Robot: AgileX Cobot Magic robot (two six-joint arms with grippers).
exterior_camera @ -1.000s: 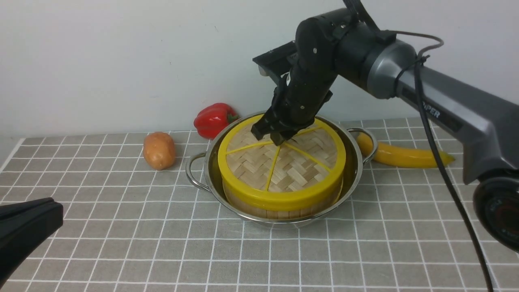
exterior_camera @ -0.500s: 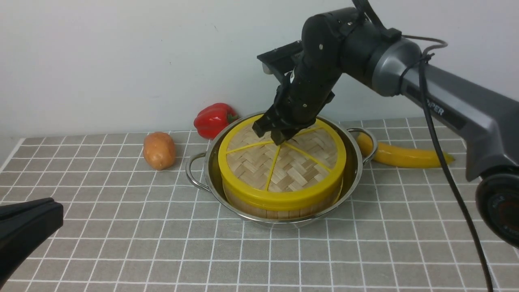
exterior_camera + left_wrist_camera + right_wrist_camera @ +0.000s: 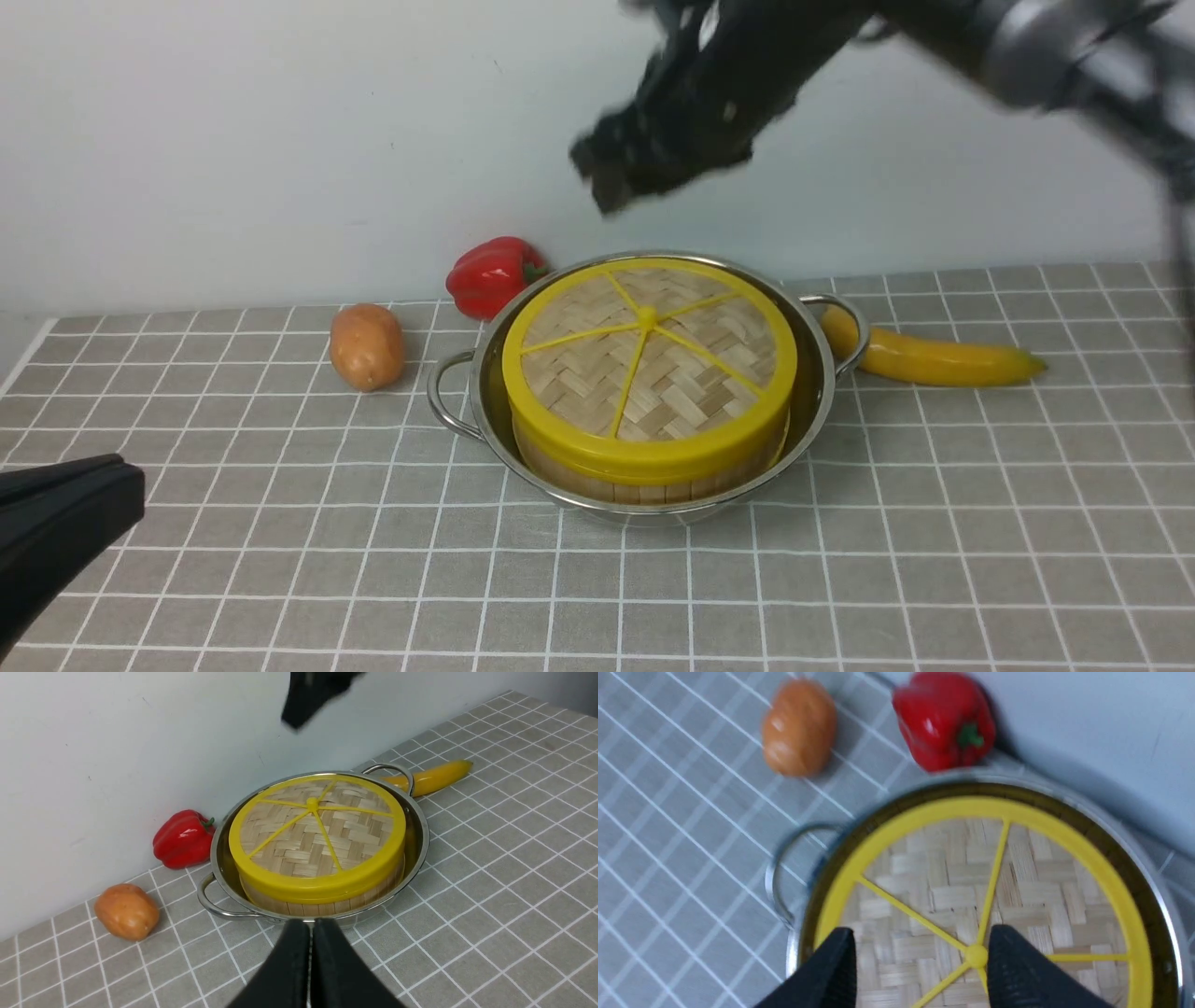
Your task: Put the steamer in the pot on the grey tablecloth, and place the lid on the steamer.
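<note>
My right gripper (image 3: pixel 621 177) has lifted off the knob and now hangs blurred above the lid (image 3: pixel 653 373), jaws apart and empty. The flat woven-bamboo disc, thick yellow rim and spokes, caps the pale-walled round steamer (image 3: pixel 644 485), seated in the shiny steel pot (image 3: pixel 485 392) on the grey tablecloth (image 3: pixel 840 579) of thin white squares. A glossy red pepper (image 3: pixel 492 275) and a potato (image 3: pixel 367 345) lie to the left, a banana (image 3: pixel 924 359) to the right. My left gripper (image 3: pixel 311 928) is held high, jaws together.

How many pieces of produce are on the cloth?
3: potato left of the pot, red pepper behind its left side, banana right of it. Anything inside the closed steamer is hidden.
</note>
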